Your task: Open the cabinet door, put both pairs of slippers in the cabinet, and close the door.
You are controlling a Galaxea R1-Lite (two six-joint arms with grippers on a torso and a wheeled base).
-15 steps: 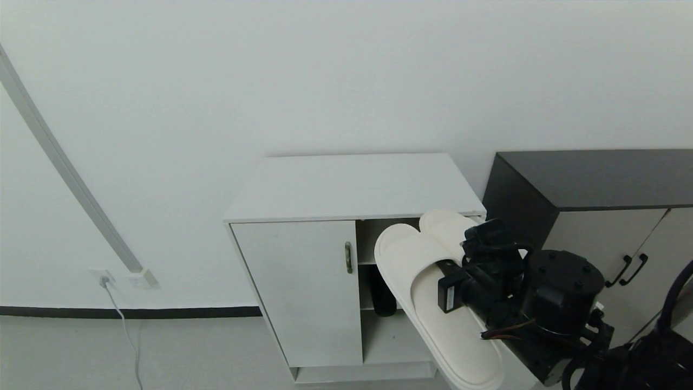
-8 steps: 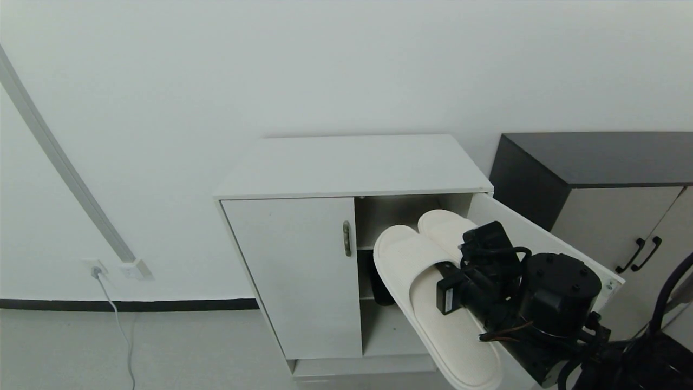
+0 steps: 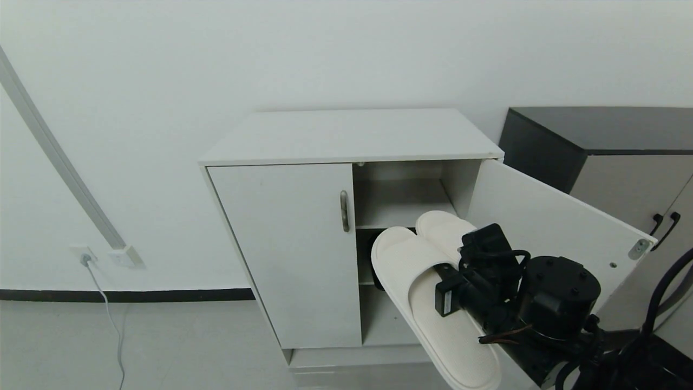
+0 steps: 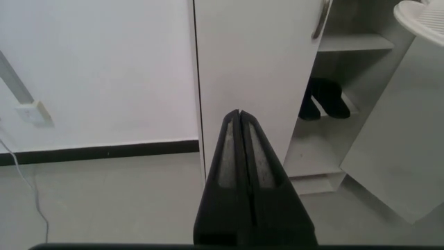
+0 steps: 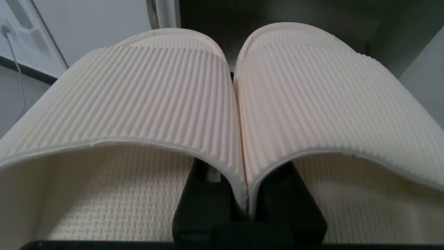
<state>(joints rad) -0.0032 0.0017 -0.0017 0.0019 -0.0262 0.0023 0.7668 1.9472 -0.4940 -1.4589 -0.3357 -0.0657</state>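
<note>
The white cabinet (image 3: 346,135) stands against the wall with its right door (image 3: 547,227) swung open and its left door (image 3: 287,249) closed. My right gripper (image 3: 460,271) is shut on a pair of white slippers (image 3: 422,281), pinching their inner edges together in front of the open compartment; the ribbed straps (image 5: 236,118) face the wrist camera. A pair of black slippers (image 4: 325,103) lies on the middle shelf inside. My left gripper (image 4: 239,114) is shut and holds nothing, low in front of the closed left door (image 4: 250,62).
A dark-topped cabinet (image 3: 595,141) with black handles stands right of the open door. A wall socket with a cable (image 3: 81,257) and a slanted conduit (image 3: 48,146) are on the wall at left. Bare floor (image 3: 135,341) lies before the cabinet.
The head camera has moved, so the cabinet looks larger and higher. The right door now shows swung wide open. The right gripper keeps the white slippers in the same hold.
</note>
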